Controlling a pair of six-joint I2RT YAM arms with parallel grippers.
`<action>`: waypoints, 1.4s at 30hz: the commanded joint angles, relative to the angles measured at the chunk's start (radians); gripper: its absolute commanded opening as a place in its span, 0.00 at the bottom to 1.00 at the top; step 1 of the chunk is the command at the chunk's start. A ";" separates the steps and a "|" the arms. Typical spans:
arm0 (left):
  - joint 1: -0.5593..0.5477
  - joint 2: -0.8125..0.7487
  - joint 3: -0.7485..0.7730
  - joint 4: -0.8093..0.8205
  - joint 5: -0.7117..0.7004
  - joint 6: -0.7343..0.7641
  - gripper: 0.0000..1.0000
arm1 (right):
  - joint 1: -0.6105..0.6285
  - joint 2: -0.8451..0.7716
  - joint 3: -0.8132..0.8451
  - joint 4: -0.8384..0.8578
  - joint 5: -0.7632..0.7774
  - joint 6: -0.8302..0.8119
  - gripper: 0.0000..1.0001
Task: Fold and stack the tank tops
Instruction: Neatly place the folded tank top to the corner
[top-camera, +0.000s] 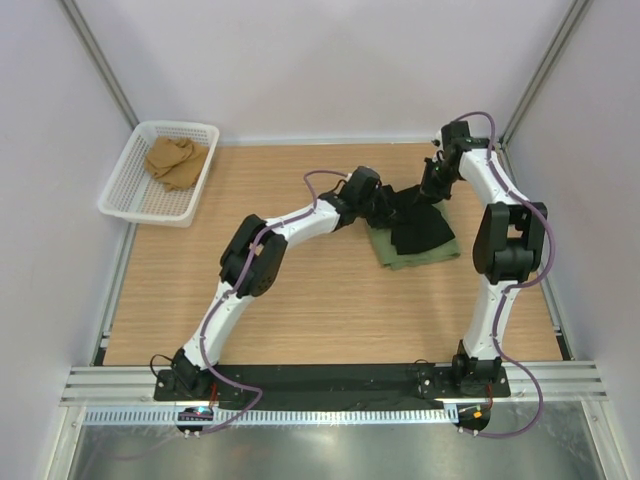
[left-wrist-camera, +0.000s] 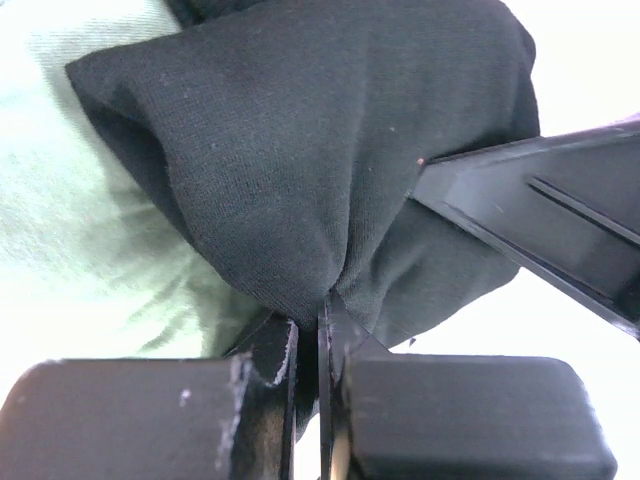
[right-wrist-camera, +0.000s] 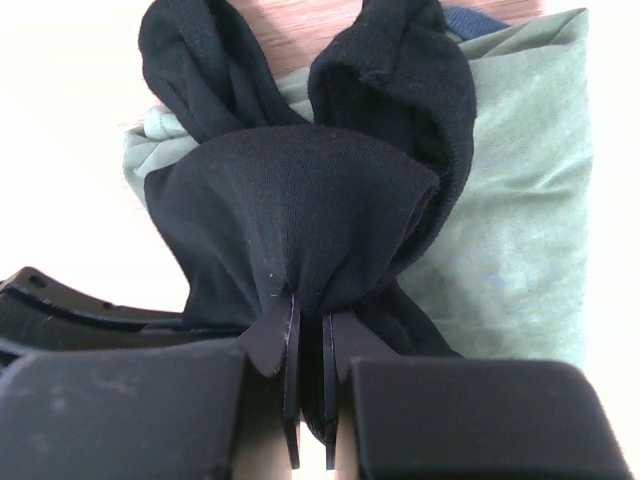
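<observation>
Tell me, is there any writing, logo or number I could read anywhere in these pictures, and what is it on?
No text can be read in any view.
The black tank top and the green tank top under it show only plain cloth.
The white basket bears no legible label.

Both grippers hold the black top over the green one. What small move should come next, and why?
Likely carry the pinched edge across together and lower it flat. The left gripper and right gripper are each shut on a bunched fold of the black top, which lies partly on the folded green top, so its fold looks unfinished.
</observation>
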 joint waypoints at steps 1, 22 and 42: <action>-0.010 -0.103 0.004 0.039 0.018 -0.006 0.00 | 0.000 -0.096 0.002 0.028 0.006 -0.006 0.02; -0.043 -0.189 -0.065 0.001 0.030 -0.029 0.00 | 0.000 -0.146 -0.090 0.044 0.019 0.003 0.04; -0.020 -0.161 -0.107 -0.104 -0.091 0.106 0.57 | -0.001 -0.088 -0.170 0.191 0.111 0.042 0.55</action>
